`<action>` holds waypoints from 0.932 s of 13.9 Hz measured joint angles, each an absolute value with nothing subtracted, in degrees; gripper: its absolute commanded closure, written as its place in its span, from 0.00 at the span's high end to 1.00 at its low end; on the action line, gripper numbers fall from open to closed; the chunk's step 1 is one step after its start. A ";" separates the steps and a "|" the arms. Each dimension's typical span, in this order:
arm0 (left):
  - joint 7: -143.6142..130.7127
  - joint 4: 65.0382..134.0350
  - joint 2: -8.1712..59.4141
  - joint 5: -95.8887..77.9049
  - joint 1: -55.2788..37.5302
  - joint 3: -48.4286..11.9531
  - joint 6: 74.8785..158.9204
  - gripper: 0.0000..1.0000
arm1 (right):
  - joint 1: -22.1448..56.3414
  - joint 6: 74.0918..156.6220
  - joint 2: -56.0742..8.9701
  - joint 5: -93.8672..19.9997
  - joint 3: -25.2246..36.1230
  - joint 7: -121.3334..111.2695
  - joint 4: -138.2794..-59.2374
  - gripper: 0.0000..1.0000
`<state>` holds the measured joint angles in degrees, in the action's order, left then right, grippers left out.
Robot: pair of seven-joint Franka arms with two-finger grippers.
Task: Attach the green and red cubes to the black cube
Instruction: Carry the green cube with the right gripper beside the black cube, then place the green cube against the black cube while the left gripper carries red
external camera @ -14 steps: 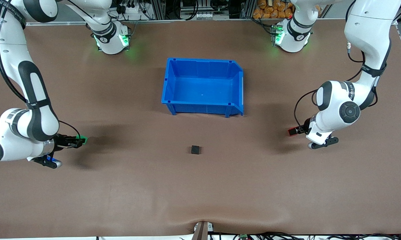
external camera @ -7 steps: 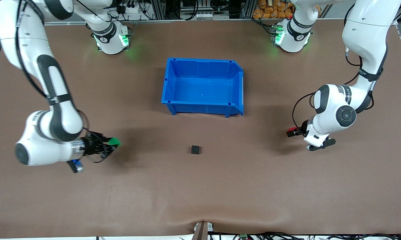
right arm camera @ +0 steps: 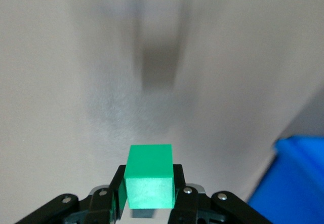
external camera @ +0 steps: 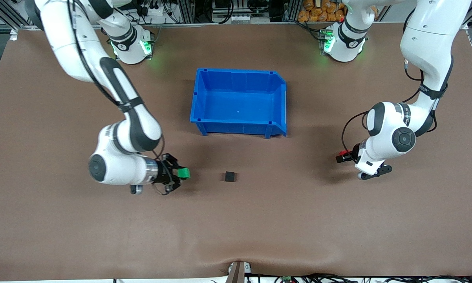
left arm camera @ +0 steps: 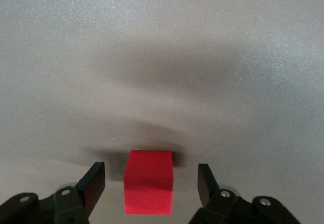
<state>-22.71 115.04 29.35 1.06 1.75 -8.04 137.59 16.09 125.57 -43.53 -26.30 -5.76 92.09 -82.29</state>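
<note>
The black cube [external camera: 230,176] sits on the brown table, nearer to the front camera than the blue bin. My right gripper [external camera: 180,173] is shut on the green cube [external camera: 184,172] [right arm camera: 149,181], low over the table beside the black cube, toward the right arm's end, with a clear gap between them. The red cube [external camera: 342,155] [left arm camera: 149,183] rests on the table toward the left arm's end. My left gripper [external camera: 344,157] [left arm camera: 150,186] straddles it, open. Its fingers [left arm camera: 93,183] stand a little off the cube's sides.
The blue bin [external camera: 200,101] stands open-topped and empty mid-table, toward the robots' bases; a corner of it shows in the right wrist view [right arm camera: 296,183]. Bare brown table surrounds the black cube.
The right arm swept the green cube from its end of the table to close beside the black cube. The left gripper's fingers narrowed around the red cube.
</note>
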 measured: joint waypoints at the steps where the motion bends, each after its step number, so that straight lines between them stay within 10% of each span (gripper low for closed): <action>1: -22.71 114.87 29.50 1.06 1.75 -8.04 137.59 0.69 | 17.61 128.71 -44.68 -26.39 -5.76 95.57 -82.32 0.00; 13: -22.72 113.88 30.31 1.06 1.74 -8.03 137.59 0.28 | 24.58 139.92 -48.85 -26.75 -5.58 105.33 -82.27 0.00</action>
